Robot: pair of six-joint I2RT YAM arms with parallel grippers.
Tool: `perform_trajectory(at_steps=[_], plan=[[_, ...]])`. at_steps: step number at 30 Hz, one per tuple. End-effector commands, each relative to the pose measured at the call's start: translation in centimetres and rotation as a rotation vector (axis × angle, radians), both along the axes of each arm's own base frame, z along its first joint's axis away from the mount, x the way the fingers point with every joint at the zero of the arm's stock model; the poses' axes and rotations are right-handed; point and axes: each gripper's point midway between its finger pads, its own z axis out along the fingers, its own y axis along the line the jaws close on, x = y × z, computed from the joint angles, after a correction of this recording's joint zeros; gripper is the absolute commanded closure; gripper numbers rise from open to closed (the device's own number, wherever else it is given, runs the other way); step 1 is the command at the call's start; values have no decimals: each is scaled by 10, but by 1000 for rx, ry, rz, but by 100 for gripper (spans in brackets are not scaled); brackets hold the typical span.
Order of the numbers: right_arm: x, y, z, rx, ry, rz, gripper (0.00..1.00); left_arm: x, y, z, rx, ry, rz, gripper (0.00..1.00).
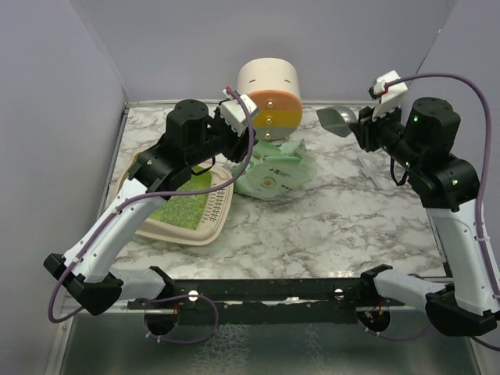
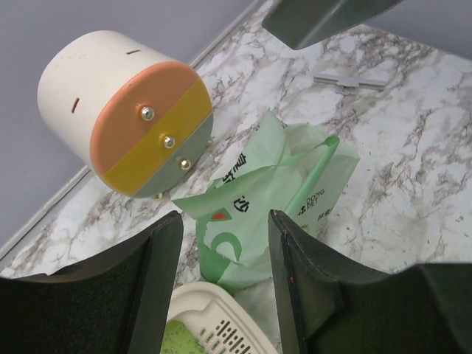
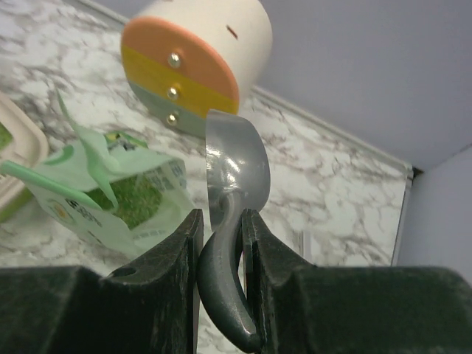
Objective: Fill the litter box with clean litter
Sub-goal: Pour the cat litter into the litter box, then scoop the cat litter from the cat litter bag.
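Observation:
The litter box (image 1: 205,226), a cream tray with speckled lime-green litter in it, sits at the left under my left arm; its slotted corner (image 2: 214,313) shows in the left wrist view. A mint-green litter bag (image 1: 275,173) lies crumpled on the marble beside it. My left gripper (image 1: 237,143) hangs above the bag (image 2: 243,214), open, with nothing between its fingers. My right gripper (image 3: 221,217) is shut on the handle of a grey metal scoop (image 3: 234,166), held in the air at the back right (image 1: 337,119). The bag's mouth (image 3: 129,199) shows green speckled contents; loose litter is visible there and in the tray.
A cream cylinder with an orange, yellow and teal face (image 1: 269,95) lies on its side at the back, just behind the bag. A small grey cross-shaped piece (image 2: 350,80) lies on the marble to the right. Grey walls close the left, back and right sides.

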Motion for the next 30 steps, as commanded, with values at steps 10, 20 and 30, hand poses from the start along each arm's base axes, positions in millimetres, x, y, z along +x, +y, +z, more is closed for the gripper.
perform_trajectory(at_steps=[10,20,30], plan=[[-11,-27,-61,-19,155,-76,99,-9,-42,-59,219,80,-220,38],[-8,1,-69,9,256,65,99,-2,-58,-93,326,93,-207,38],[1,19,-89,32,338,137,99,9,-67,-112,359,101,-207,38]])
